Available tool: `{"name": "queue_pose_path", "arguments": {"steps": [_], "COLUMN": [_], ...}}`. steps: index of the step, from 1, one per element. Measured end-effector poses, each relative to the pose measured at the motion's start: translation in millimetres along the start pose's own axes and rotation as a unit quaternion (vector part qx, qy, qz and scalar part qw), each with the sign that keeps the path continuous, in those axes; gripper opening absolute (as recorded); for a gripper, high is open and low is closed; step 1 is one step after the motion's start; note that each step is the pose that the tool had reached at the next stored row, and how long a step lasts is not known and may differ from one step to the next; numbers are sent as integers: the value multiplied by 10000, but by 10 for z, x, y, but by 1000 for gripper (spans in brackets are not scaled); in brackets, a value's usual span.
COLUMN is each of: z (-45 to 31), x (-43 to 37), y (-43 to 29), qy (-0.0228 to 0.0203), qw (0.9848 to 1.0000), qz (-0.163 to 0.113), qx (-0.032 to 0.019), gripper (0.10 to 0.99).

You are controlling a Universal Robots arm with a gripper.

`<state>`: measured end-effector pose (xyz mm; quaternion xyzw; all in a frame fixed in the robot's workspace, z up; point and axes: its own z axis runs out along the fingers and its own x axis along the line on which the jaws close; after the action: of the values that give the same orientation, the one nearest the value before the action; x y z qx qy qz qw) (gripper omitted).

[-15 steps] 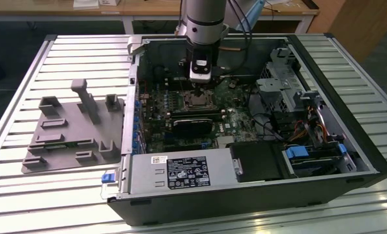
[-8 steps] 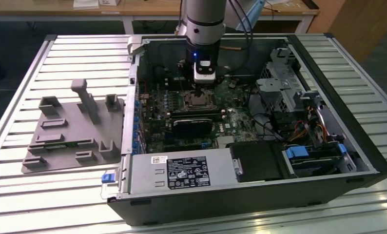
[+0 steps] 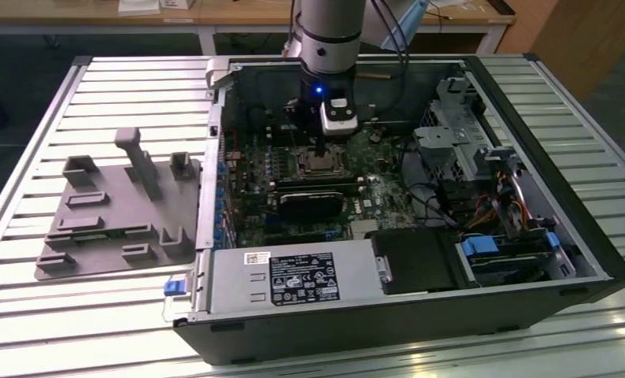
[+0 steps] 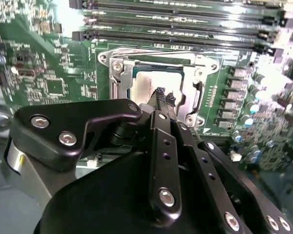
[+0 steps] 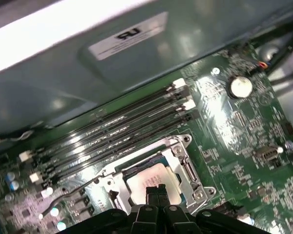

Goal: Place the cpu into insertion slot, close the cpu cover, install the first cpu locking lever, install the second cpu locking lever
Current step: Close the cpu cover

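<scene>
One gripper (image 5: 156,189) hung directly over the cpu (image 5: 154,176), fingers pressed together and gripping nothing; whether the tips touched the metal could not be told. The cpu sat in the insertion slot (image 5: 139,165), with the cpu cover (image 5: 191,170) lying down around it. A white label (image 5: 127,35) was stuck on the case wall (image 5: 200,63), and a dark label (image 3: 302,279) on the power supply box (image 3: 228,276).
</scene>
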<state>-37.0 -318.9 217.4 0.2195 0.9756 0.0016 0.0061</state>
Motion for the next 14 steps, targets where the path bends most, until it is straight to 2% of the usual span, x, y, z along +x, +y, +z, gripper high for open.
{"name": "queue_pose_path", "arguments": {"steps": [3,7,11,14], "z": [5,11,18,22], "x": [0,0,0,0], "y": [0,0,0,0], "qy": [1,4,6,7], "qw": [9996,9980,9950,9919], "qz": [-273,-637,-998,-1272], "qx": [-3,-7,-11,-14], "gripper": [102,102,102,102]}}
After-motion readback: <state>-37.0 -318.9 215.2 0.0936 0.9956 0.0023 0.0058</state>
